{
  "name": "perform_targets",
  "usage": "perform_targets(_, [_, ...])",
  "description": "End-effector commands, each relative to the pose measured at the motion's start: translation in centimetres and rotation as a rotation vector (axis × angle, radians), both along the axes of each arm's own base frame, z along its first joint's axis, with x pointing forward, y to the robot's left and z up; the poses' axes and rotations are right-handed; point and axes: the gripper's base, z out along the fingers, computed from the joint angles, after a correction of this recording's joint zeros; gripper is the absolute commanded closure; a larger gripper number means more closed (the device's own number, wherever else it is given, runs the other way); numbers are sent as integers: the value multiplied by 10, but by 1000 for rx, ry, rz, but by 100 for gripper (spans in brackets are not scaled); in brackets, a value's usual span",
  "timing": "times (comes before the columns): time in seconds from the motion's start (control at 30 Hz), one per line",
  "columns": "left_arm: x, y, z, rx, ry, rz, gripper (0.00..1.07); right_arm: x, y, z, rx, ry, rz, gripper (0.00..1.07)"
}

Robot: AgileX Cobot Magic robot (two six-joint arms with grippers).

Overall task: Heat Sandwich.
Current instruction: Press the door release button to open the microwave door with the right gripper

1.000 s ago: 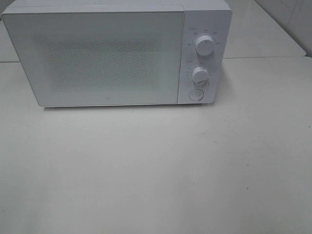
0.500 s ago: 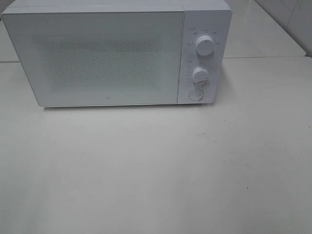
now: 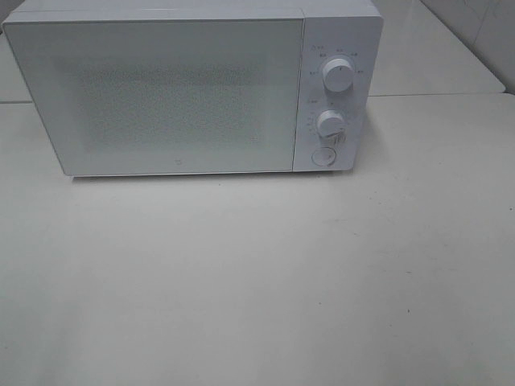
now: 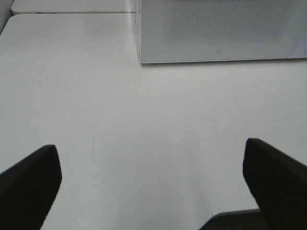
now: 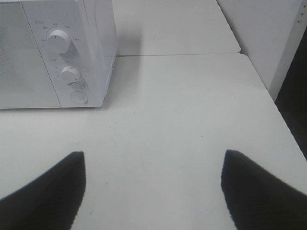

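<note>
A white microwave (image 3: 185,88) stands at the back of the table with its door shut; it also shows in the left wrist view (image 4: 220,31) and the right wrist view (image 5: 53,52). The sandwich is out of view. Neither arm appears in the high view. My left gripper (image 4: 151,184) is open over bare table, nothing between its dark fingers (image 4: 29,182). My right gripper (image 5: 153,189) is open too, empty, in front of the microwave's knob side.
Two knobs (image 3: 339,75) (image 3: 330,123) and a round button (image 3: 323,156) sit on the microwave's right panel. The white table (image 3: 257,273) spreads in front. A second table (image 5: 172,28) adjoins behind, and the table's right edge (image 5: 276,110) drops to a dark gap.
</note>
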Motion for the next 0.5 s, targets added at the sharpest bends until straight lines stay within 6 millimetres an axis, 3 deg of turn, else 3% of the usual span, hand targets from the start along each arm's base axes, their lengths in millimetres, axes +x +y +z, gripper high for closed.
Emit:
perform_targets(0.03, [-2,-1,0,-11,-17,3,10,7,1,6,-8,-30,1,31])
perform_targets(0.5, [-2,-1,0,-11,-17,3,10,51,5,17,-7,-66,16,31])
